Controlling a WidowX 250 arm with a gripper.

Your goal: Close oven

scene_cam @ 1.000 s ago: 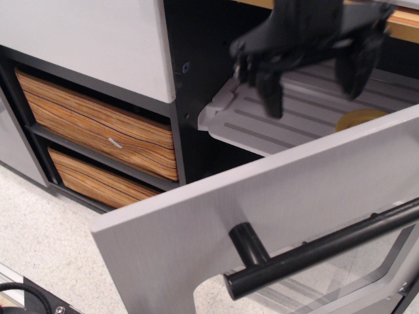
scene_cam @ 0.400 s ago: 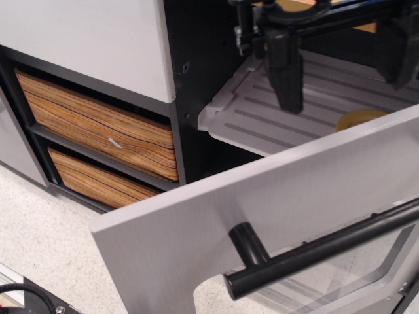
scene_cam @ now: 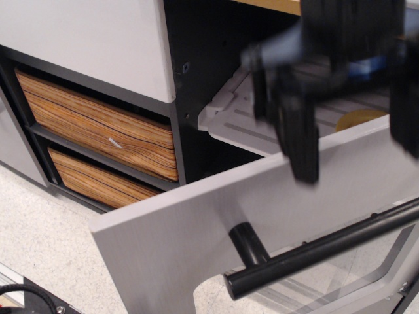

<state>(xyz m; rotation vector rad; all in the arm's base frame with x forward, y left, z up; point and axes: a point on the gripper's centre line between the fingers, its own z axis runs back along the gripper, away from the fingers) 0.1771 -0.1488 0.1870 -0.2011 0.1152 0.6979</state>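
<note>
— While the oven door hangs open at right, what do we see inside?
— A ribbed tray holding a yellow round thing. Our blurred gripper, fingers apart, hovers above the door's far edge.

Bright, even light; the end effector is motion-blurred, everything else sharp.

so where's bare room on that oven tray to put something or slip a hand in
The ribbed tray is bare along its left front, beside the black oven wall. Its right side is crowded: the gripper hangs over it, with a yellow round object behind the open door.
</note>
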